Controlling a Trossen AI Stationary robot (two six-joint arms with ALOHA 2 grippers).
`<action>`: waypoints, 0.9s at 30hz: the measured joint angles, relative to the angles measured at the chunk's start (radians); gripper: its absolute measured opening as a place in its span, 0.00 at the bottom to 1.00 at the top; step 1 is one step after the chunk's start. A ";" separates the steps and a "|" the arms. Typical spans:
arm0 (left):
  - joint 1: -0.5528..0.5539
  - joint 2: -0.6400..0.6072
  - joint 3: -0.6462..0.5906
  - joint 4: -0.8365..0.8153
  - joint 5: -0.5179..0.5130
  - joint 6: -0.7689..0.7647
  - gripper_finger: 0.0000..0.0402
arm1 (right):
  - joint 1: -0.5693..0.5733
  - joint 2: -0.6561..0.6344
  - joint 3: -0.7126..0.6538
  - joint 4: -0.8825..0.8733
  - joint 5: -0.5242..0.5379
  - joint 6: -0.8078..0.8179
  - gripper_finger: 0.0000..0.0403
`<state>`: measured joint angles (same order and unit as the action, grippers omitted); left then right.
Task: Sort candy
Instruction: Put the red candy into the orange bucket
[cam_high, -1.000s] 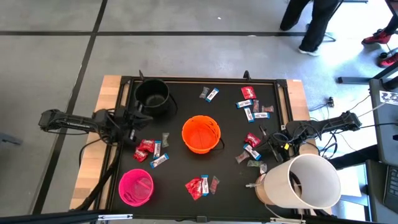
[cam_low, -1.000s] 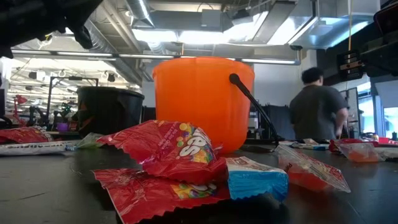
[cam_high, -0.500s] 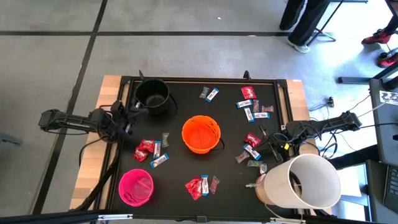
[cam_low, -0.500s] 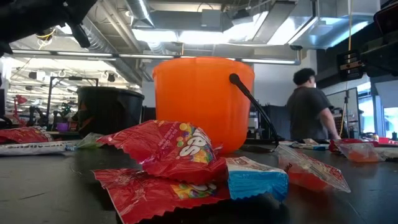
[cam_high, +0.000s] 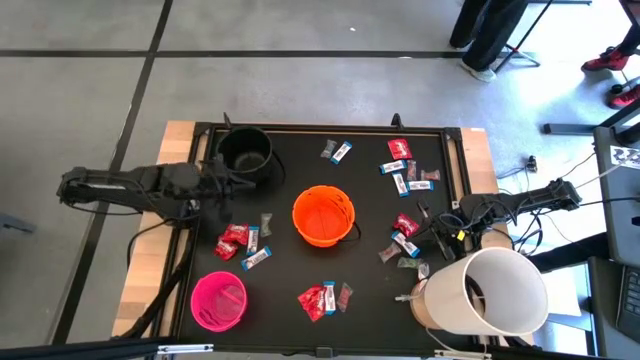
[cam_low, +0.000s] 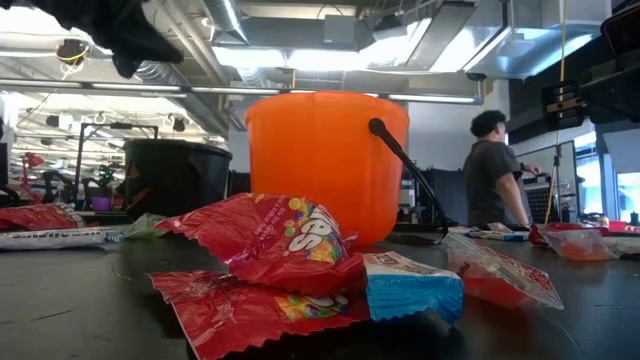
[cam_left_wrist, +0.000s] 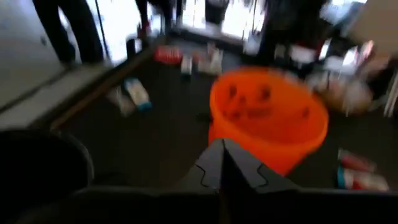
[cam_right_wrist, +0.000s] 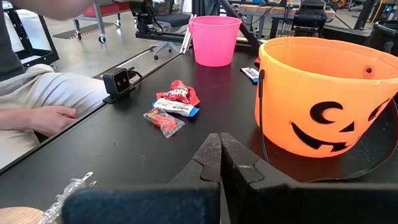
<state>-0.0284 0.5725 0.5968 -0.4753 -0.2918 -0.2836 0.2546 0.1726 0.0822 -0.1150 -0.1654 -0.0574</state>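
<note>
A: Where does the sorting stand?

B: By the look of it, at the very start. The candy (cam_high: 236, 240) lies loose on the black table (cam_high: 290, 270) in small clusters: one near the left edge between the black bucket (cam_high: 245, 152) and the pink bucket (cam_high: 219, 300), one at the near edge beside the pink bucket, a pair by the far edge, and two groups along the right side. The orange bucket (cam_high: 323, 216) stands in the middle, and nothing shows inside it from above.

A: And the arms?

B: The left gripper (cam_high: 222, 183) hovers over the left edge, just beside the black bucket, with its fingers pressed together and nothing between them. The right gripper (cam_high: 436, 236) waits at the right edge, jaws closed too and empty; its wrist view looks across at the orange bucket and a red packet (cam_right_wrist: 179, 93) beyond.

A: So which step is in hand?

B: Probably the left arm's approach to a first piece. The red packets and the blue-and-white bars nearest it sit just toward the near edge from its tip.

A: What does the next move call for?

B: The fingers need to spread, then come down over one wrapper alone. The pieces there overlap, so pinching two together is the risk. Which bucket takes which kind cannot be told from here.
</note>
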 joint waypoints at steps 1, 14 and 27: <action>0.000 0.028 0.012 -0.034 0.015 0.000 0.03 | 0.000 0.000 0.000 0.000 0.000 0.000 0.00; -0.034 0.314 0.014 -0.243 0.219 -0.049 0.45 | 0.000 0.000 0.000 0.000 0.000 0.000 0.00; -0.087 0.490 0.013 -0.379 0.232 -0.248 0.53 | 0.000 0.000 0.000 0.000 0.000 0.000 0.00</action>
<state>-0.1150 1.0626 0.6098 -0.8543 -0.0597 -0.5313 0.2548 0.1726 0.0824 -0.1152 -0.1654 -0.0572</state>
